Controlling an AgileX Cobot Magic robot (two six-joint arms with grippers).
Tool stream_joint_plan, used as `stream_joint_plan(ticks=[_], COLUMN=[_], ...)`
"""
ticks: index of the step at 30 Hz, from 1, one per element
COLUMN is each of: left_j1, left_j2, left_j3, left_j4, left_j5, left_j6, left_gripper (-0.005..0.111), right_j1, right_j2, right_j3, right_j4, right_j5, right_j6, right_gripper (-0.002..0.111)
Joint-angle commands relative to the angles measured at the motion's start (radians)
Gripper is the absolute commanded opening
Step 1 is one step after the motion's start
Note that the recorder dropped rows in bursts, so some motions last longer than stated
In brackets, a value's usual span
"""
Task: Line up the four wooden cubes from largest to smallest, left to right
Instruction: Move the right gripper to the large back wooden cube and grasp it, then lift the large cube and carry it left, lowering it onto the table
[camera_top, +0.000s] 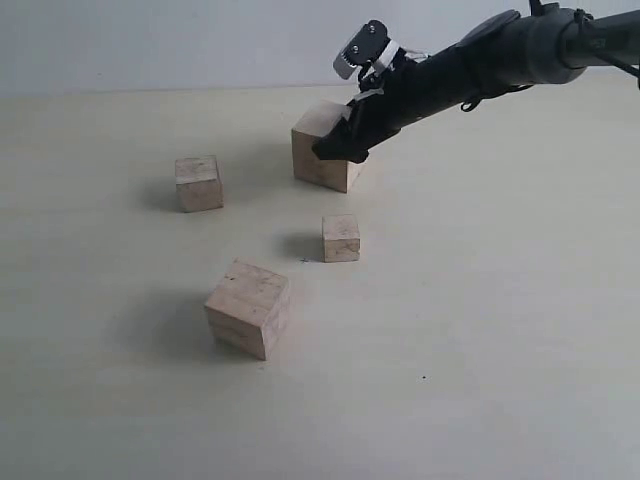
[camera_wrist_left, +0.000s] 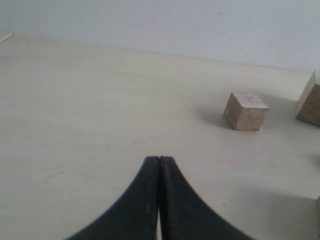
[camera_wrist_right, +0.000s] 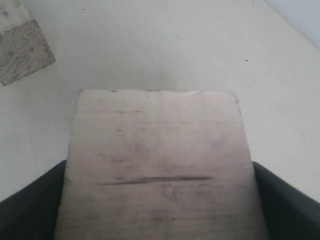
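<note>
At back, straddling biggest cube (camera_top: 318, 165) with right gripper (camera_top: 338, 146), can't tell if clamped; left gripper (camera_wrist_left: 159, 200) closed. Next: lift, park far left.

Pale scuffed wood, all four flat and apart. Seemingly largest cube (camera_top: 318, 172) farthest back; well left of it, mid-small cube (camera_top: 199, 183); near its front, smallest cube (camera_top: 341, 238); farther front-left, big cube (camera_top: 248, 307), turned corner-forward.

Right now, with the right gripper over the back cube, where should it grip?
Grip its two opposite side faces, coming from above. The back cube sits flat with its top level, and the right gripper straddles it, fingers beside those parallel faces.
</note>
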Motion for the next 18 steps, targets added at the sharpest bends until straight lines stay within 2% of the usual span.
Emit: stream_joint_plan(ticks=[1,2,18], left_j1=[-0.006,-0.006,-0.006], left_j2=[-0.004,-0.004,-0.004], left_j3=[0.004,0.004,0.004], left_j4=[0.003,0.003,0.003], left_j5=[-0.008,-0.008,-0.008], left_j6=[0.000,0.000,0.000], left_gripper=[0.000,0.000,0.000], right_j1=[0.001,0.001,0.007], right_j2=[-0.004,-0.006,-0.189], right_j3=[-0.007,-0.007,-0.007], right_j4=[0.006,0.006,0.006], right_j5=[0.003,0.012,0.253], right_j6=[0.038,0.057,0.074], right_gripper=[0.007,0.000,0.000])
